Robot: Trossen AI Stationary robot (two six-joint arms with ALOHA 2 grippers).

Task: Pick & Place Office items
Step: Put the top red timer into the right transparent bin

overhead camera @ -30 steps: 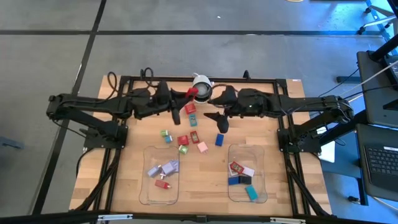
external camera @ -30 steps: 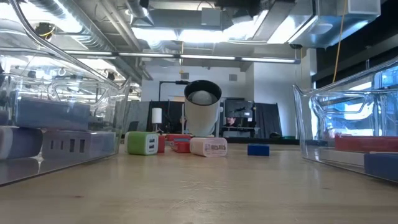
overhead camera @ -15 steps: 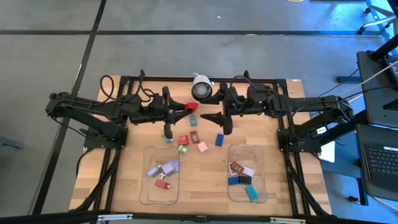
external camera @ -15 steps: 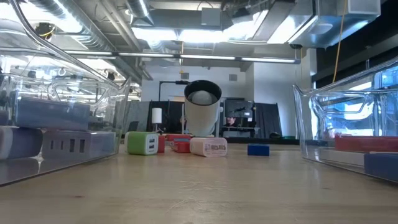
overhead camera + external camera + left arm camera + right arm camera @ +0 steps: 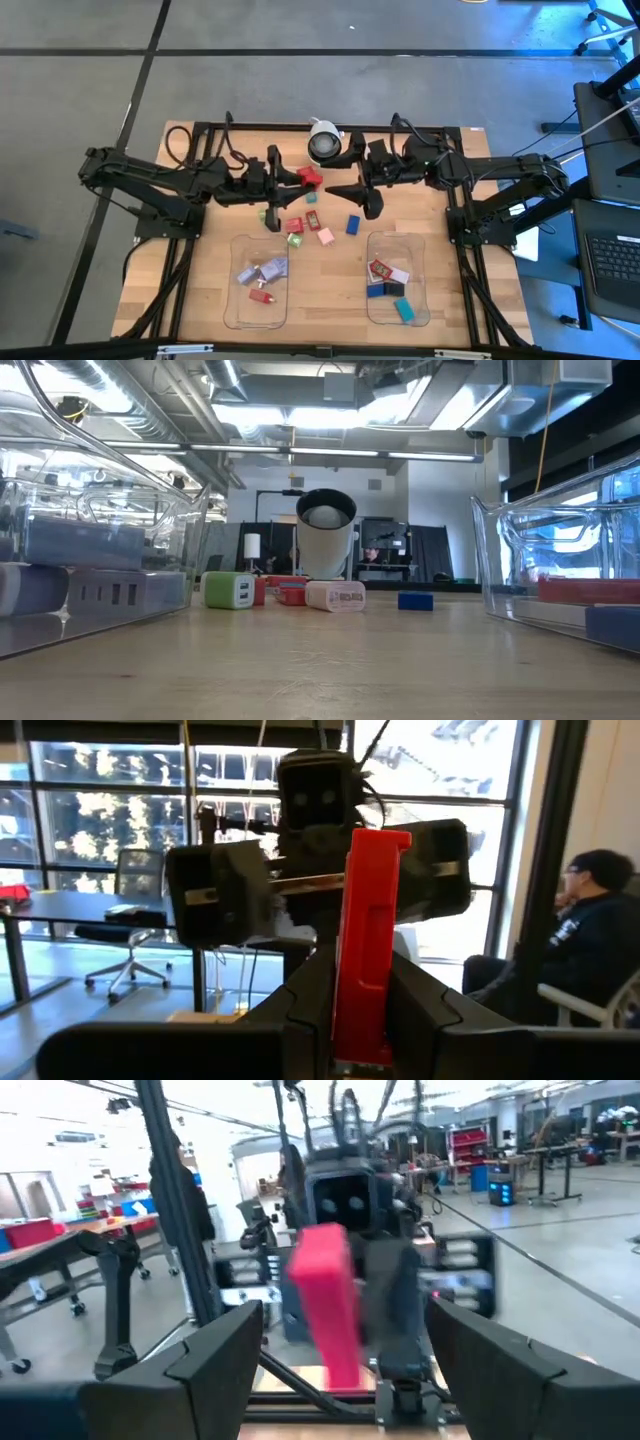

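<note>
Across the left half of the overhead picture, the dark left arm reaches toward the centre of the pale wooden table [image 5: 215,255]. Its left gripper [image 5: 297,176] is closed on a slim red rectangular plastic block [image 5: 309,176], lifted clear of the surface just below a round white-and-black camera dome [image 5: 322,146] at the upper middle. In the left wrist view the same red block [image 5: 367,940] stands upright between the two dark fingers [image 5: 440,1010], pinched at its lower end, which looks like a carry grip meant for moving it to a container.

Lower left of centre, a clear rectangular plastic tray [image 5: 236,305] already holds lilac and red pieces, probably sorted there. Between the trays, near mid-frame, loose office items lie scattered and apart: a green block [image 5: 295,240], a small red block [image 5: 294,225], a pink block [image 5: 325,237] and a blue block [image 5: 353,224]. The level view shows the green block [image 5: 229,590] and blue block [image 5: 415,601] resting flat on the wood, awaiting pickup.

Right of centre, the right gripper [image 5: 368,196] hovers above the table with its fingers spread and empty, seemingly waiting. Lower right, a second clear plastic tray [image 5: 421,250] contains red, blue, black and teal pieces.
</note>
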